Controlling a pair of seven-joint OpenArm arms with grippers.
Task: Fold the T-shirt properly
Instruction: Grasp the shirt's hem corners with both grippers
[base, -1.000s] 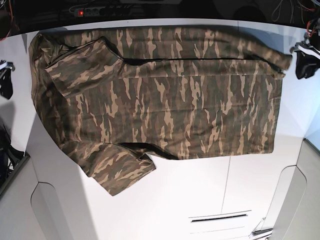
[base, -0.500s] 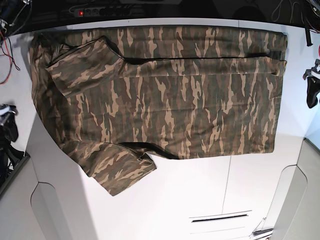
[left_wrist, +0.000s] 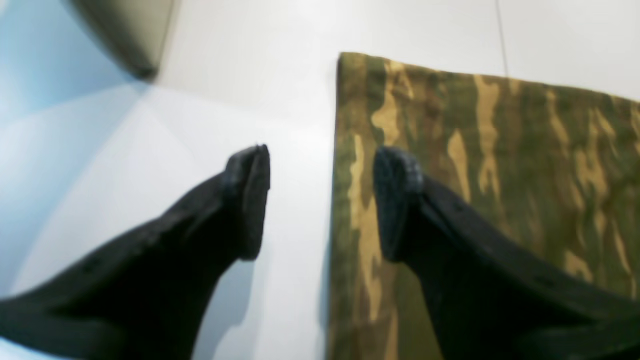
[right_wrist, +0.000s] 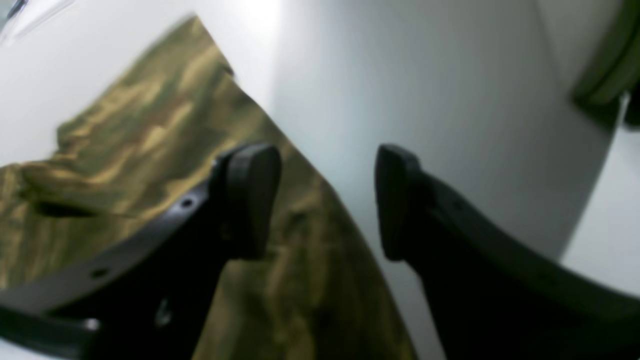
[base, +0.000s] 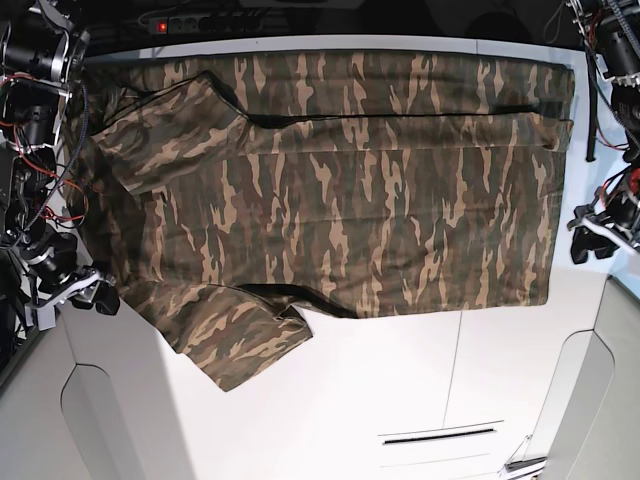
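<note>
The T-shirt (base: 330, 190) lies spread across the white table (base: 400, 380), covering most of its far half. Its top strip is already turned over along a dark crease. One sleeve juts toward 7 o'clock in the base view, and the straight hem runs down the 3 o'clock side.

The left gripper (left_wrist: 320, 200) hangs with its jaws apart, straddling that hem. One finger is over the bare table and the other over the cloth, near the corner seen at 12 o'clock in the left wrist view. Placed like this, it looks ready to pinch the hem edge for the next fold.

The right gripper (right_wrist: 325, 200) is also spread wide and holds nothing. It sits at the shoulder and sleeve end, at 9 o'clock in the base view, with one finger over the cloth edge and the other over the table. Both wrist views are blurred, but neither gripper touches the fabric yet.
</note>
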